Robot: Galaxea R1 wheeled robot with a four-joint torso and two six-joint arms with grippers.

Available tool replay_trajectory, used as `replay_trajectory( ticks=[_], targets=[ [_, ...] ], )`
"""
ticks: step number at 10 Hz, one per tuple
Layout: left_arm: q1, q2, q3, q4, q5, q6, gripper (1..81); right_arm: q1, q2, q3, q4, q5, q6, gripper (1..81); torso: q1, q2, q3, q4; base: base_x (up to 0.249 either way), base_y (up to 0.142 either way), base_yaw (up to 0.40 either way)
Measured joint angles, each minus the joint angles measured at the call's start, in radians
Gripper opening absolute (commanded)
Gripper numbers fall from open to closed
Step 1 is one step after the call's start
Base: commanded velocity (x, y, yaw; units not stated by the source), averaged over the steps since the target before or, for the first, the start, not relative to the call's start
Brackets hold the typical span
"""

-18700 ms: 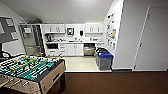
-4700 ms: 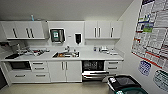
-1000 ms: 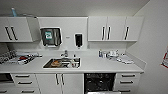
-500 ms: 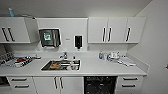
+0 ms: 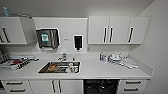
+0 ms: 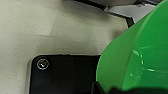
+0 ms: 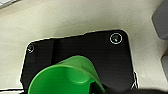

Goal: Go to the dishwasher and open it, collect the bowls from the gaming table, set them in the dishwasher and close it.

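The dishwasher [image 5: 101, 86] sits under the white counter, right of the sink, and its dark interior with racks faces me. In the left wrist view a wide bright green bowl [image 6: 135, 57] hangs close over the pale floor, and my left gripper [image 6: 105, 88] is shut on its edge. A smaller green bowl [image 7: 67, 77] is held the same way by my right gripper [image 7: 100, 88] above the robot's dark plate. The gaming table is out of view.
A steel sink [image 5: 60, 67] holding dishes is set in the counter [image 5: 105, 71]. White drawers [image 5: 132, 85] are right of the dishwasher. Bottles and crockery [image 5: 113, 58] stand at the back right. Wall cabinets [image 5: 117, 30] hang above, and a side wall [image 5: 157, 50] closes the right.
The camera has come closer to the counter. The sink and cabinets look larger, and the dishwasher opening now sits at the bottom edge of the head view.
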Motion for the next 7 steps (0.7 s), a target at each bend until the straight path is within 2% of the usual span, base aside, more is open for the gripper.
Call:
replay_trajectory(
  ticks=[7],
  targets=[
    [-0.001,0.000,0.000,0.000,0.000,0.000,1.0,0.001,0.000,0.000,0.000,0.000,0.000,1.0,0.000,0.000,0.000,0.000,0.152,0.000,0.000]
  ],
)
